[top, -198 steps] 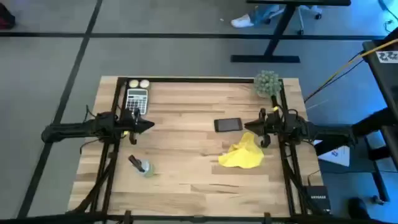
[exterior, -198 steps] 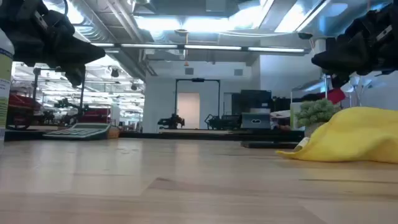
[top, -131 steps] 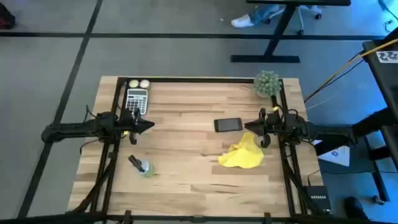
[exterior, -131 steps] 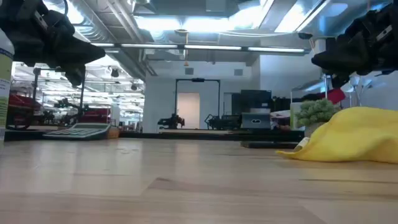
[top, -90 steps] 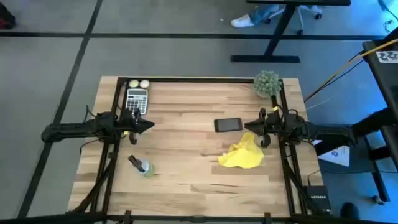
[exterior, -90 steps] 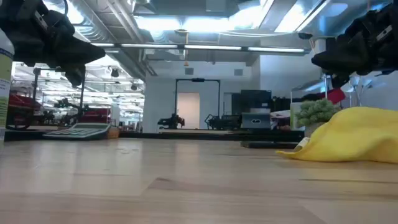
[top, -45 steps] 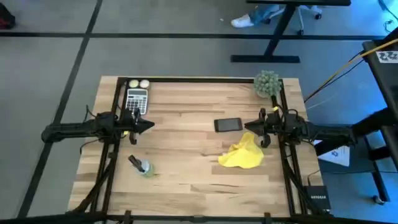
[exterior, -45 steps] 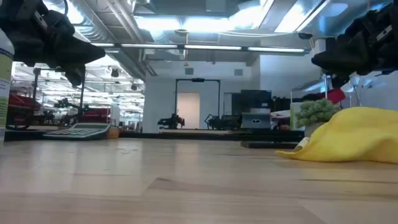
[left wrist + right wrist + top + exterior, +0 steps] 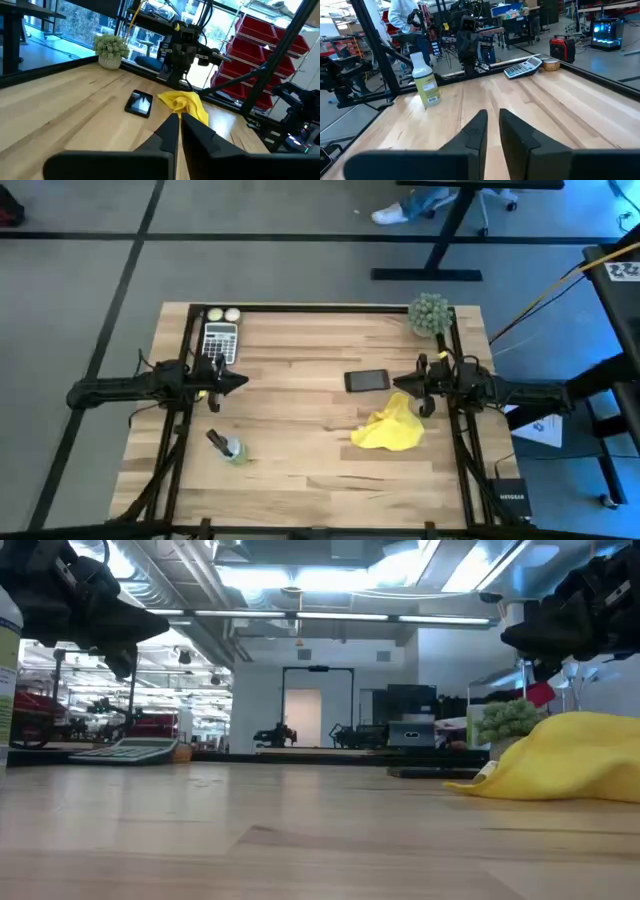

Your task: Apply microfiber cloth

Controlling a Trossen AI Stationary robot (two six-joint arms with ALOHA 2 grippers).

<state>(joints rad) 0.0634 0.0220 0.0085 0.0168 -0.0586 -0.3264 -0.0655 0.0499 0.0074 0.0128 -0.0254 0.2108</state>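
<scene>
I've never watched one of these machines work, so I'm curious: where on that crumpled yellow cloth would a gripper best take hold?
Probably the raised fold of the microfiber cloth, at its end nearest the black smartphone. The low view shows it humped, so fingers can pinch a ridge from above. The right gripper hangs beside that end; the left gripper waits across the table.

The high view looks straight down on the whole surface (image 9: 300, 370). The low view looks level across it. Each wrist view faces the opposite arm; all share the surface.
</scene>
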